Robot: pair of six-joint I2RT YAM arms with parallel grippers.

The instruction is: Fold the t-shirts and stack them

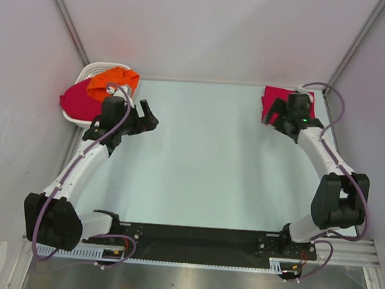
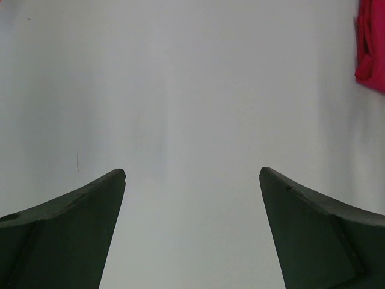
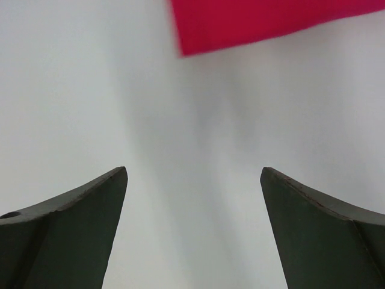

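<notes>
**Both grippers released; shirts lying at the two far corners**

The left gripper (image 1: 148, 119) was seen over the far left part of the table (image 1: 211, 159), just beside the basket (image 1: 99, 66). Its jaws were spread wide and released. In the left wrist view, only bare table was seen between the two dark fingers (image 2: 72, 229) of the left gripper (image 2: 192, 174).

An orange shirt (image 1: 114, 81) was found bunched on top of the basket, partly draped over its right rim. A crimson shirt (image 1: 75, 98) was heaped beside and under it, spilling over the basket's left side. Neither was touched by the left gripper.

The right gripper (image 1: 274, 116) was seen at the far right corner of the table, its jaws likewise spread and released. A folded shirt (image 1: 275, 97), crimson, was laid flat on the table there, partly hidden behind the wrist. In the right wrist view, the edge of the folded shirt (image 3: 264, 21) was seen ahead of the right gripper (image 3: 194, 173), apart from the fingertips, with bare table between.

A strip of crimson cloth (image 2: 370, 45) was caught at the upper right edge of the left wrist view. Which shirt it belonged to could not be told
</notes>
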